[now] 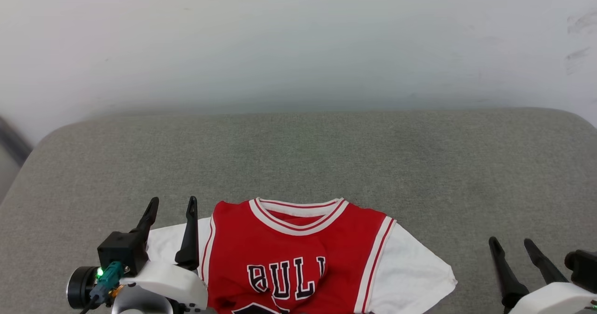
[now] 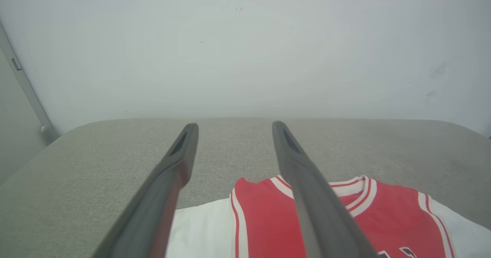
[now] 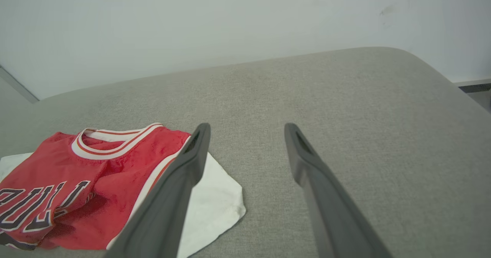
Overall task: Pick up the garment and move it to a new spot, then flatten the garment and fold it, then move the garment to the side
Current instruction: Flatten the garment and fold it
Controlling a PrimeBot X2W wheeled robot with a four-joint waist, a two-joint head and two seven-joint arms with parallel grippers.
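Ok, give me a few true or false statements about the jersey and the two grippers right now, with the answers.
1. The garment lies front up on the grey cushion, collar away from the robot. True.
2. The left gripper is shut on a white sleeve. False: its jaws stand open, gripping nothing.
3. The right gripper is open, beside the garment over bare cushion. True.
4. The garment is folded into a neat square. False: it lies spread out, rumpled across the lettering.
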